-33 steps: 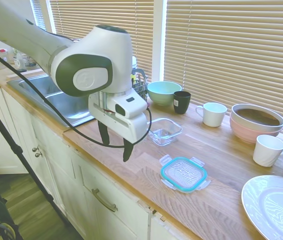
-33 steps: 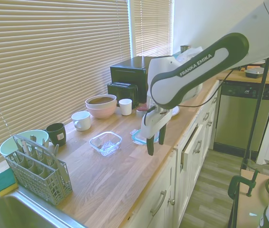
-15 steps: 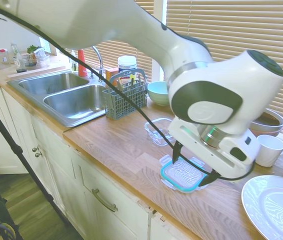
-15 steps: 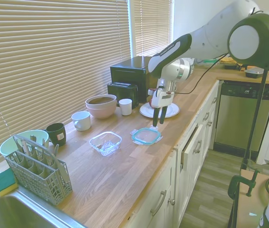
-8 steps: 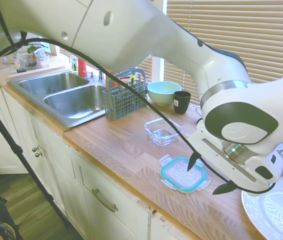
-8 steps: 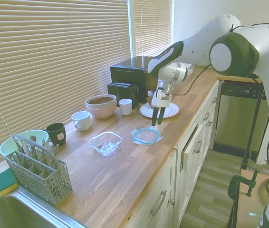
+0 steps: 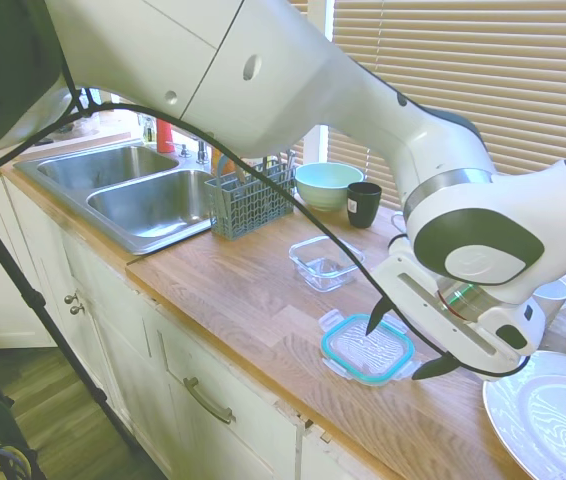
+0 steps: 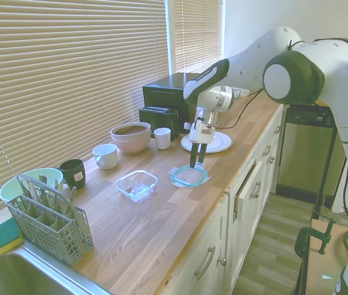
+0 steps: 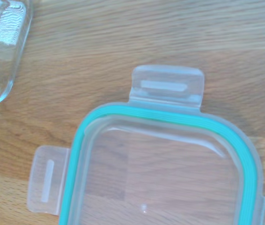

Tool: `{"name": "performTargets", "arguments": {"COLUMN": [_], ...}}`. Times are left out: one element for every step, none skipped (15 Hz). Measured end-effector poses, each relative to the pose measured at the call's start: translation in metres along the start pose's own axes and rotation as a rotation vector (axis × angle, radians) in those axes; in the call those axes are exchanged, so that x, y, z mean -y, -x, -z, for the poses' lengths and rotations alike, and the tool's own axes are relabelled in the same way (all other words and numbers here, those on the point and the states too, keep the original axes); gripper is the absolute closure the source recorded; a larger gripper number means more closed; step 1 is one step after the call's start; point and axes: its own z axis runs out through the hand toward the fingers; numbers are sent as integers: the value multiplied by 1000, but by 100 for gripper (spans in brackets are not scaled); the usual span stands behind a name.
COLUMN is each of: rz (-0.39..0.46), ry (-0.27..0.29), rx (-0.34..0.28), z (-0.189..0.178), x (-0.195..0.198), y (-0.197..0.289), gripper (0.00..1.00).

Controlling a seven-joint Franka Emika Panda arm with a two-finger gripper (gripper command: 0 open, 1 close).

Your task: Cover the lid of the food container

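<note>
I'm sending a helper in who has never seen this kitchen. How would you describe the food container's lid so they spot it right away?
On the wooden countertop right of the sink, look near the front edge, just below the open gripper. The lid lies flat there, next to the clear food container. It alone has a teal rim, with clear snap tabs sticking out from its sides.

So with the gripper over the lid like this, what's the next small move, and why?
Probably closing the fingers to grip the lid. The gripper is open and poised right at it, not yet gripping, and the lid lies flat on the counter, apart from the empty food container it must cover.
</note>
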Motion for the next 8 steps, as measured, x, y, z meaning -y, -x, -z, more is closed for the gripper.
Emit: {"name": "performTargets", "arguments": {"rz": [-2, -4, -5, -8, -14, -22, -28, -31], "ry": [0, 0, -2, -5, -7, -9, -12, -14], "rx": [3, 7, 12, 15, 15, 15, 15, 15], "z": [-1, -3, -6, -8, -10, -11, -12, -12], "x": [0, 0, 1, 4, 7, 9, 9, 9], "y": [0, 1, 2, 2, 2, 2, 2, 2], "gripper": [0, 0, 100, 100, 100, 100, 100, 100]}}
